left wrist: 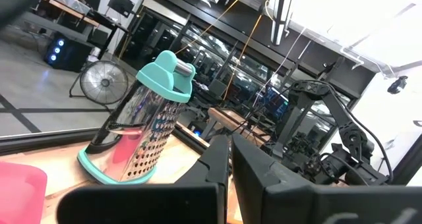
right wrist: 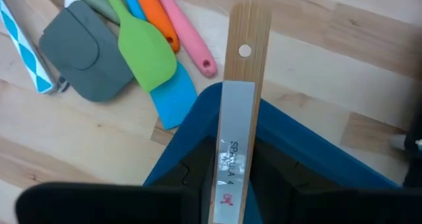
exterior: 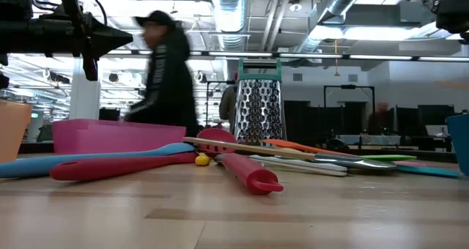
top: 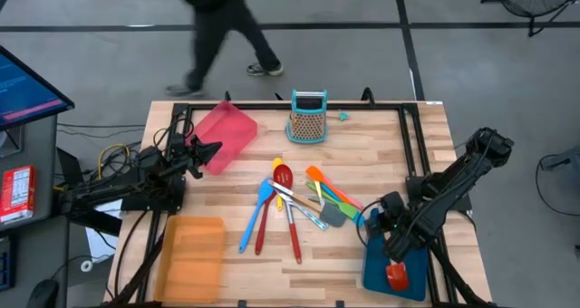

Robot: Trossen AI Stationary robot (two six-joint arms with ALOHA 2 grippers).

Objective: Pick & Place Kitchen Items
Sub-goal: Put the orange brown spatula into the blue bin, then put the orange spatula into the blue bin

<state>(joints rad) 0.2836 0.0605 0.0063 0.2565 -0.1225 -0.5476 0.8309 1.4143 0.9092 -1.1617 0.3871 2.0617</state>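
The right gripper point(top: 396, 250) hangs over the near right of the table, its dark fingers point(right wrist: 290, 184) closed on a flat wooden spatula point(right wrist: 239, 99) bearing a silvery label. The wooden handle runs straight out between the two fingers and past their tips, its holed end over bare table. Directly under the fingers sits the blue tray point(top: 379, 270), one corner of it pointing forward beneath the handle.

Just beyond the fingertips and to one side lie a grey spatula point(right wrist: 84, 53), a green spatula point(right wrist: 145, 54) and a blue spatula point(right wrist: 177, 100), fanned together on the wood. An orange handle point(right wrist: 155, 14) and a pink handle point(right wrist: 188, 36) lie alongside them.

From above, this cluster belongs to a loose pile at mid-table, left of the right gripper, where a red spoon point(top: 270, 208) and a blue spoon point(top: 256, 216) lie side by side. A red-handled utensil point(top: 294, 234) lies just next to them.

The left gripper point(top: 205, 151) is held above the far left of the table, fingers point(left wrist: 217, 165) pressed together with nothing between them. They point towards the grater point(top: 307, 118) standing upright at the far edge. The pink tray point(top: 231, 131) lies just beside the fingertips. The orange tray point(top: 192, 256) sits well behind them at the near edge.

A person point(top: 222, 32) walks past beyond the table.
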